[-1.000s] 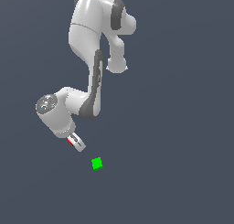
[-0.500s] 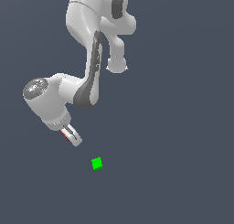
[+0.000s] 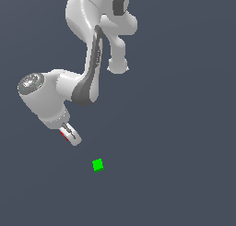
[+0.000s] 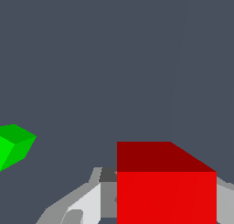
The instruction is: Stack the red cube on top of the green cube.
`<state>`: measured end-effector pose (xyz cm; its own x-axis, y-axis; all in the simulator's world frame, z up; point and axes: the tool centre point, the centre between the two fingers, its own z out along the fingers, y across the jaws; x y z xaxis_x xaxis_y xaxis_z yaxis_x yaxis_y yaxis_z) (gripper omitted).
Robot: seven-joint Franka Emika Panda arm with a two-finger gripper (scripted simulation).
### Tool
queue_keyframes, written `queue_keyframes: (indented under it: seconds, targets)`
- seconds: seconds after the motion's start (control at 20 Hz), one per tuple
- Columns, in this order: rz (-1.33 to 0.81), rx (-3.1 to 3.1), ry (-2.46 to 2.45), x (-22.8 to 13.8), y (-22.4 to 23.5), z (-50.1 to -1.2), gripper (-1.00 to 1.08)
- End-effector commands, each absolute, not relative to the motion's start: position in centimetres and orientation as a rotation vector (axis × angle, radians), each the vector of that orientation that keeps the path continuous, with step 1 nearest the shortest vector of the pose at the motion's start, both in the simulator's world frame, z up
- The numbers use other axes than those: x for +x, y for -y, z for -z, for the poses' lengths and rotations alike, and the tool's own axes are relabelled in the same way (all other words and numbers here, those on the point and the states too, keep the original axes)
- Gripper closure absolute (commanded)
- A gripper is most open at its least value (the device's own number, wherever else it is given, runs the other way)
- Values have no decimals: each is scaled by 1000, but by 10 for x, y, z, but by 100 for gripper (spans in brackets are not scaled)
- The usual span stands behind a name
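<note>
Item one, red cube [image 4: 166,191]: clamped between the closed gripper [image 3: 70,134] fingers, filling the near part of the wrist view with grey finger [image 4: 82,202] metal on either flank; in the exterior view only a thin red sliver shows at the gripper's edge. Change noted against the frames half a second and one second back: arm and gripper have risen and drawn toward the exterior view's left, carrying the red cube farther from the green cube, which has not shifted. Judgement: the grasp is secured and the lift is under way, so the pick phase reads as complete; transport and placing remain. Item two, green cube [image 3: 97,165]: resting alone on the dark counter [image 3: 184,174], near the gripper but clearly apart from it, toward the exterior view's right and lower in that picture; in the wrist view it shows at one edge, partly cut off, turned at an angle to the red cube. Judgement: the next move calls for carrying the red cube over the green cube, squaring the two if possible, then lowering before release; with cubes this small, a slight offset could tip the stack. Item three, robot arm [image 3: 87,82]: white, jointed, rising behind the gripper to the far top of the exterior view.
</note>
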<state>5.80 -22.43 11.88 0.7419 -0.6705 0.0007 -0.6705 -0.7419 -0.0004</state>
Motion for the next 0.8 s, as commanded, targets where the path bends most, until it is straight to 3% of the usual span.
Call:
queue_keyframes:
  seconds: [0.0, 0.75]
  targets:
    - [1, -2932, -1128, 60, 222, -118, 108]
    - [1, -2931, -1128, 112, 155, -89, 108]
